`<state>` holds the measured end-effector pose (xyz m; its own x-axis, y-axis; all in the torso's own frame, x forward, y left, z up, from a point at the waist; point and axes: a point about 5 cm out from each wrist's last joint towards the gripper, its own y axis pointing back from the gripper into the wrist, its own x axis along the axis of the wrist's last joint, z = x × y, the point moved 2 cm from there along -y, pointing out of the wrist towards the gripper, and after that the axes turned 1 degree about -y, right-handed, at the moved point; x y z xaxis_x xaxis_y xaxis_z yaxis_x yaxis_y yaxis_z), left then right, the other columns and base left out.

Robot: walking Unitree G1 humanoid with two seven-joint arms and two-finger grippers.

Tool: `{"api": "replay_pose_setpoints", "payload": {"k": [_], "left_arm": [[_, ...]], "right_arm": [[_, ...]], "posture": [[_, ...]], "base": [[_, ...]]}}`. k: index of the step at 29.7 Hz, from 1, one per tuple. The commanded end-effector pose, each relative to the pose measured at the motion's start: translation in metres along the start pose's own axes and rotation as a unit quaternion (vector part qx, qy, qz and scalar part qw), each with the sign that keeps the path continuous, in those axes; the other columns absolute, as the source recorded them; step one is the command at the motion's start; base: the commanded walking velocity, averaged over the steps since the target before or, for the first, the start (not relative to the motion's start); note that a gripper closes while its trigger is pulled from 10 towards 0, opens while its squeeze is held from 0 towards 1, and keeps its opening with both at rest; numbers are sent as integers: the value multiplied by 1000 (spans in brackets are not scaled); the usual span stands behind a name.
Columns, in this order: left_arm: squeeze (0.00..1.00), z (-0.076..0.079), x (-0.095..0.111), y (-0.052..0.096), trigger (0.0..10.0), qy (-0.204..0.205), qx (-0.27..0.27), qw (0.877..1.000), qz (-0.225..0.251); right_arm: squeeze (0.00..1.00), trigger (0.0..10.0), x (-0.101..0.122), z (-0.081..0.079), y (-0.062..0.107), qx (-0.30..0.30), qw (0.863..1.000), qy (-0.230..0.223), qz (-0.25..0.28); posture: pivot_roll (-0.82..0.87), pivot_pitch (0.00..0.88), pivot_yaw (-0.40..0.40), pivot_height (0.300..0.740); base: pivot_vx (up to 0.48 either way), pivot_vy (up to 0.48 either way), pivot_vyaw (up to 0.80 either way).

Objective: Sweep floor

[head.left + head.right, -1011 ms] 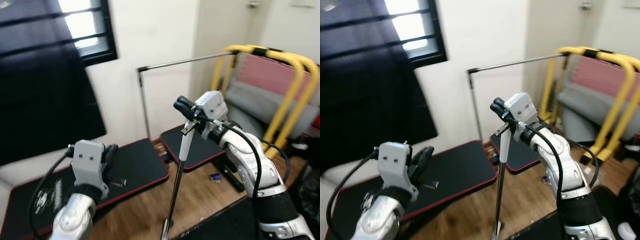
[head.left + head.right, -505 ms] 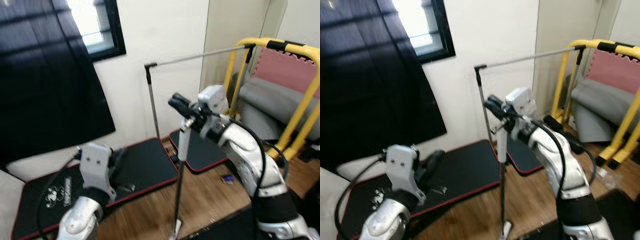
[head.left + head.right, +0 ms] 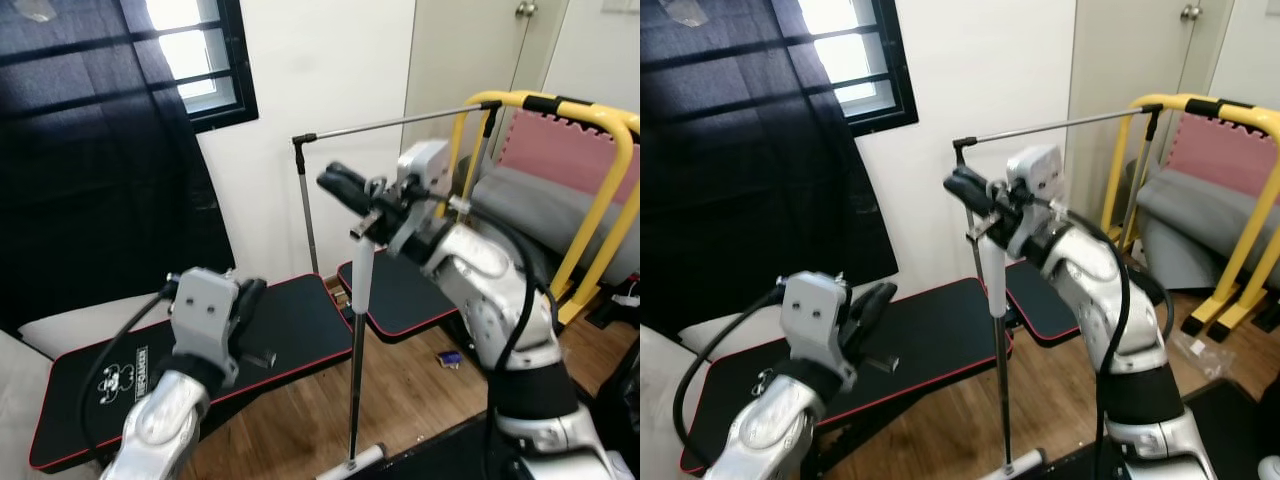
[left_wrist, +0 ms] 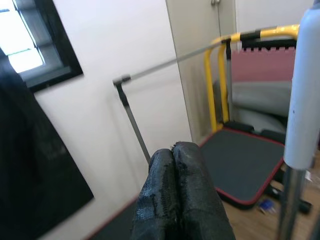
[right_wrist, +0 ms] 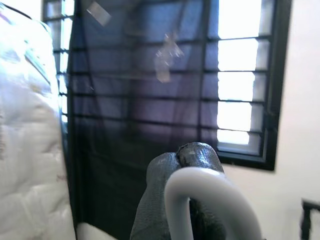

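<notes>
A broom stands upright in the middle of the room, with a white grip [image 3: 361, 280] over a thin metal pole [image 3: 353, 400] that runs down to a white head [image 3: 350, 463] on the wood floor. My right gripper [image 3: 352, 192] is shut on the top of the white handle [image 5: 212, 200], held at chest height. My left gripper [image 3: 246, 310] is raised lower on the left, its two fingers [image 4: 172, 200] pressed together and holding nothing. The white grip [image 4: 304, 95] stands just to its right.
A black mat [image 3: 290, 330] with red edging lies along the wall, and a second black mat [image 3: 400, 295] lies beyond it. A thin metal rail [image 3: 380, 125] on a post, a yellow frame [image 3: 590, 130] with a pink panel and grey cushions stand to the right. A dark curtain [image 3: 90, 170] covers the window.
The camera has swung, shifting the whole scene. My right gripper has carried the broom top a little to the left and higher, staying shut on it. The left gripper has stayed shut.
</notes>
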<state>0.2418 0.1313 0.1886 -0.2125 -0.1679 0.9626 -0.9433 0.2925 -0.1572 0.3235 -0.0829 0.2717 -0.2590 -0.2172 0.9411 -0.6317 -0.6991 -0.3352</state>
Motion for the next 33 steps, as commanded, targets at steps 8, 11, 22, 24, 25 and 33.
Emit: {"api": "replay_pose_setpoints", "payload": {"k": [8, 11, 22, 24, 25, 33], "left_arm": [[0, 15, 3, -30, 10000, -49, -98, 994, 13], [0, 19, 0, -43, 10000, -72, -115, 991, 4], [1000, 44, -41, -79, 10000, -127, -200, 966, -104], [1000, 46, -45, -81, 10000, -128, -201, 964, -115], [1000, 47, -49, -83, 10000, -131, -200, 963, -126], [1000, 46, -63, -88, 10000, -148, -196, 955, -165]], "right_arm": [[0, 0, 19, -1, -17, 34, 999, 5, 24], [0, 0, 26, -2, -24, 42, 999, 9, 31], [0, 0, 42, -4, -40, 72, 996, 19, 47], [0, 0, 42, -4, -40, 76, 996, 19, 48], [0, 0, 44, -5, -40, 81, 995, 17, 49], [0, 0, 51, -9, -40, 99, 993, 15, 57]], "posture": [[-74, 0, 3, 740], [-73, 0, 1, 740], [-70, 0, 11, 740], [-66, 0, 10, 740], [-65, 0, 12, 740], [-67, 0, 23, 740]], "base": [[0, 0, 0], [0, 0, 0], [0, 0, 0], [0, 0, 0], [0, 0, 0], [0, 0, 0]]}}
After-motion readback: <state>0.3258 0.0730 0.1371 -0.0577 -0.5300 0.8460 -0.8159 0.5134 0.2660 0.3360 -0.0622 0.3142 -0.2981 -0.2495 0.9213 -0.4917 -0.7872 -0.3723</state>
